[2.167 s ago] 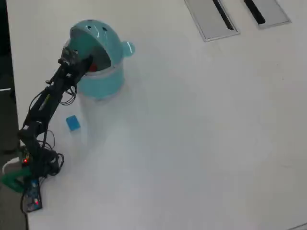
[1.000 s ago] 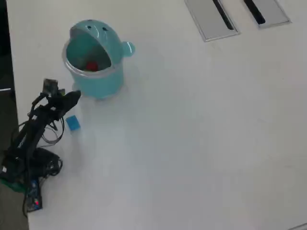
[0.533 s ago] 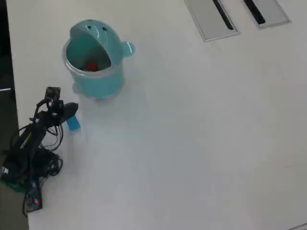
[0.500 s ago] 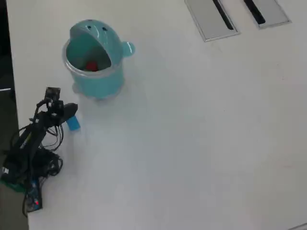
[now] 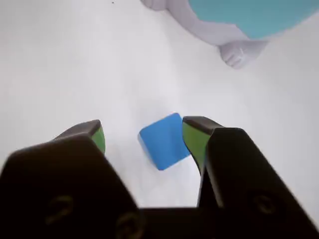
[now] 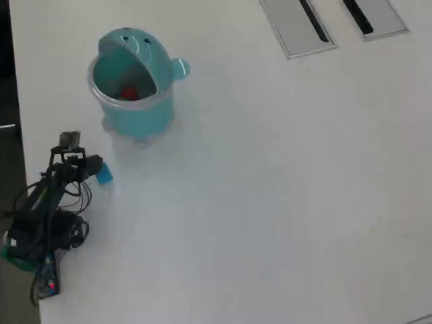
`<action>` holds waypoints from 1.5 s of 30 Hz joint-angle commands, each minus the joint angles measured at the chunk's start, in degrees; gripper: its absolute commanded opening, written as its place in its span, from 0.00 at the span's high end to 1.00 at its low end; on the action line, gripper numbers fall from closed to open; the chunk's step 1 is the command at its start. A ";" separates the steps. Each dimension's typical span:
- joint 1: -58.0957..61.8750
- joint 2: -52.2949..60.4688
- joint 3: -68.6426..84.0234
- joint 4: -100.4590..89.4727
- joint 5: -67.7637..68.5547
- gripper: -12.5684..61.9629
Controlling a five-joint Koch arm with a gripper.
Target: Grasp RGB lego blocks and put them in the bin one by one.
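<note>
Here, in the wrist view, the hand [image 5: 144, 134] is being held part open over the white bench [image 5: 65, 64], nothing being gripped between its green-padded fingertips [image 5: 98, 137]. Going from left to right in that view, the left fingertip is being kept clear of the blue lego block [image 5: 163, 141], a strip of bare bench being shown between them, while the right fingertip is being brought just beside the block's right edge; whether it is touching cannot be told. The block is thus being straddled off-centre, nearer the right jaw, and is lying turned somewhat against the line of the jaws, a corner rather than a flat face being offered to the right jaw. It is judged that the closing move is being governed by this offset: the block is likely to be pushed leftward and twisted before being clamped.

In the overhead view, the arm is being folded low at the left edge, the hand [image 6: 96, 169] being set over the block [image 6: 104, 176]. Up and to the right, the teal bin [image 6: 138, 115] is standing well apart from the block, its lid tipped back, and a red lego block [image 6: 128, 92] is lying inside. No yellow-green block is being shown in either view.
</note>
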 commanded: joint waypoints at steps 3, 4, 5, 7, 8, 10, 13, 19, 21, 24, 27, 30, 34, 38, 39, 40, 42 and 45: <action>3.25 2.81 -0.70 -2.90 -1.85 0.44; 4.04 2.81 -0.53 -2.99 -2.46 0.44; 4.57 2.46 -0.26 -3.08 -2.72 0.45; 5.54 1.85 0.62 -3.78 -3.34 0.45; 5.71 1.58 1.14 -4.31 -3.69 0.45; 5.80 0.53 1.85 -5.36 -4.13 0.44; 5.71 -1.14 2.81 -7.38 -4.13 0.45; 5.54 -4.22 3.78 -9.49 -4.13 0.45; 5.45 -5.10 3.78 -10.20 -4.13 0.44; 5.45 -6.33 3.78 -10.55 -4.13 0.44; 5.54 -7.73 3.78 -11.07 -4.13 0.44; 5.54 -9.58 3.96 -12.48 -4.13 0.44; 5.54 -12.13 4.22 -14.06 -4.04 0.44; 5.45 -14.85 4.75 -16.08 -3.78 0.44; 5.45 -15.56 4.83 -16.79 -3.69 0.44; 5.45 -16.17 4.92 -17.14 -3.60 0.44; 5.27 -16.96 5.19 -17.14 -3.52 0.45; 4.83 -17.40 5.27 -17.23 -0.09 0.53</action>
